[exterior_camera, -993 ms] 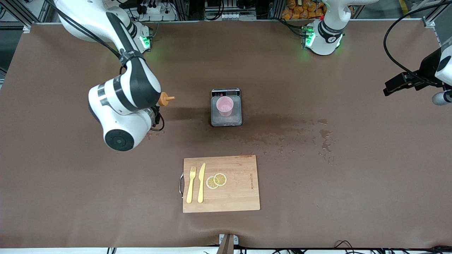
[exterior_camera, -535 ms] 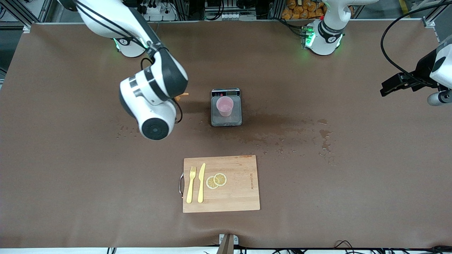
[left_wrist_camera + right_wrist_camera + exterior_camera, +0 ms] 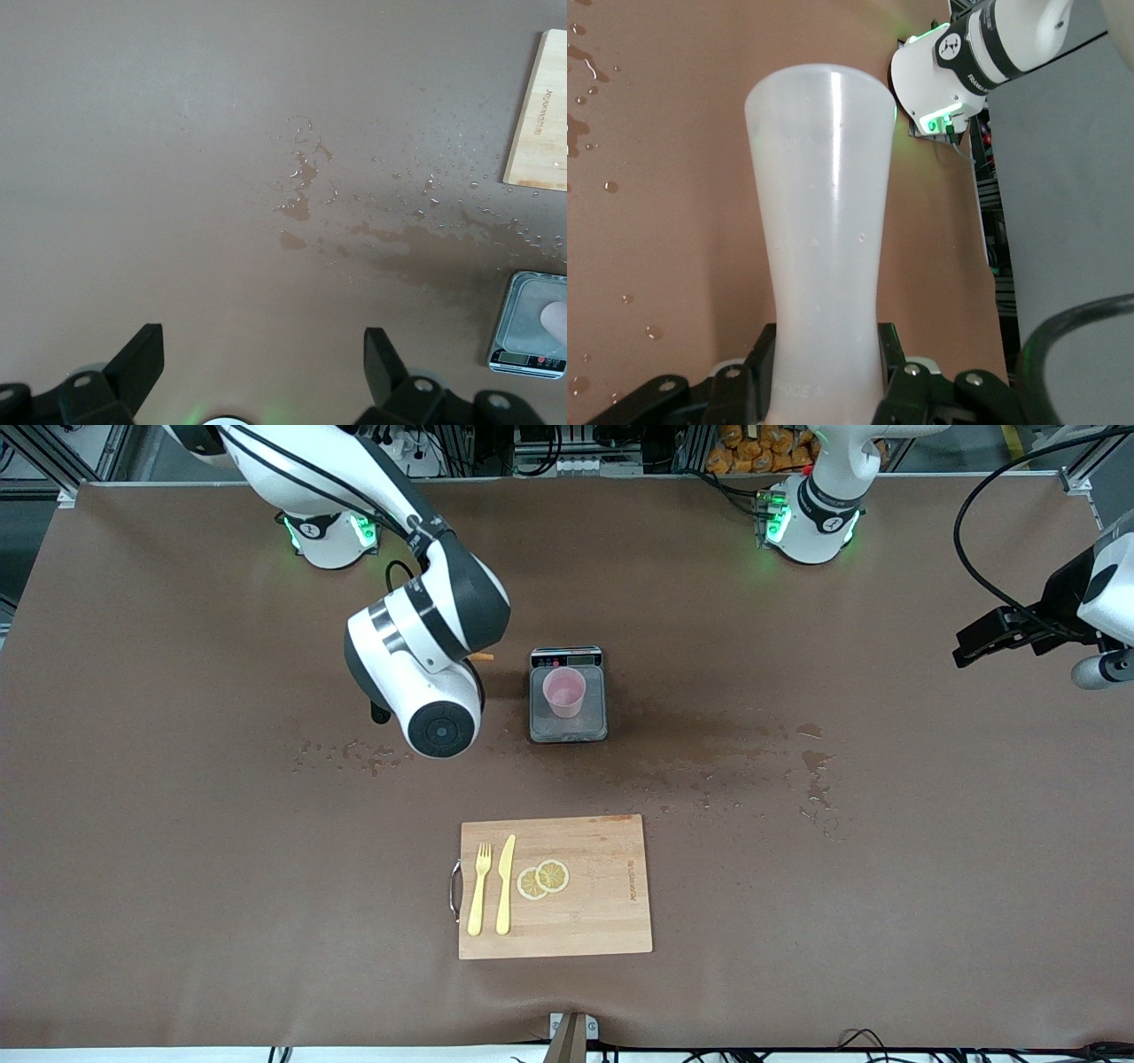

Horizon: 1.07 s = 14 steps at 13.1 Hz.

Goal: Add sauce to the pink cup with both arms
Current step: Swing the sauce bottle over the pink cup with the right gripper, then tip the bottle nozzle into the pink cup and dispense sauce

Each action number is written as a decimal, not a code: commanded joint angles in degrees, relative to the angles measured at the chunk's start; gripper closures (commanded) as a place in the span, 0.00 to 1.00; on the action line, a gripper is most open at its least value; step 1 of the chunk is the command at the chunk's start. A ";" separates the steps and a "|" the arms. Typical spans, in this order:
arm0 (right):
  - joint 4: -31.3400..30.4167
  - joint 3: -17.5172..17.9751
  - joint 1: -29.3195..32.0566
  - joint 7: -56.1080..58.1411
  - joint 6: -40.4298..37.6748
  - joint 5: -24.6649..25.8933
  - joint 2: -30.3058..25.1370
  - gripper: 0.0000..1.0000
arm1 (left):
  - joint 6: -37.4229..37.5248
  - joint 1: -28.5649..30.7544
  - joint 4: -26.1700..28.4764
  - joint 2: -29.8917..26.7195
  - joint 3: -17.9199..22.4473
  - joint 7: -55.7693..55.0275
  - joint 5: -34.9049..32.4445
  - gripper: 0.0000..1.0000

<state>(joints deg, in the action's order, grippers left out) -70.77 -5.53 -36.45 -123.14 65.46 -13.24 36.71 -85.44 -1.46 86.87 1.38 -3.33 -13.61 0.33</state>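
Item: right pincer clenched on sauce bottle, upper-centre frame beside pink cup; left pincer released, waiting; hazard: tilted nozzle dribbling short onto bench.

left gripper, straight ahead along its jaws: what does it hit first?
Probably just the bare table. The left gripper hangs open over it near the puddle, with nothing between its jaws; the scale sits off to one side.

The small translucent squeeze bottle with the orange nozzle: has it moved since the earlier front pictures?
Yes. Held in the right gripper, the small translucent squeeze bottle with the orange nozzle has travelled toward the small pale pink plastic cup on the grey scale, which stayed put.
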 commanded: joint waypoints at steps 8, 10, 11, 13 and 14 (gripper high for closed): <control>5.28 -0.36 -6.44 -7.64 -4.80 8.40 3.55 0.61 | -0.78 0.31 0.84 -1.03 -0.36 0.42 0.11 0.00; 6.78 -0.27 -6.53 -7.64 -5.69 8.23 3.55 0.71 | -0.78 0.31 0.84 -1.03 -0.36 0.42 0.11 0.00; 7.31 -0.19 -6.44 -7.90 -5.52 8.05 3.55 0.72 | -0.86 0.40 0.84 -1.03 -0.44 0.42 0.11 0.00; 7.31 -0.18 -6.26 -7.99 -5.08 8.05 4.07 0.85 | -1.21 0.31 0.93 -1.03 -0.62 0.42 0.11 0.00; 7.49 -0.18 -6.09 -7.91 -4.73 8.05 4.07 0.94 | -1.30 0.31 0.93 -0.94 -0.62 0.42 0.11 0.00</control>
<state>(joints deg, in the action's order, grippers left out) -65.48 -5.58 -42.43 -130.01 61.73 -6.25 39.67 -85.83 -1.44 86.88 1.38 -3.52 -13.61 0.33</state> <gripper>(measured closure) 0.511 0.000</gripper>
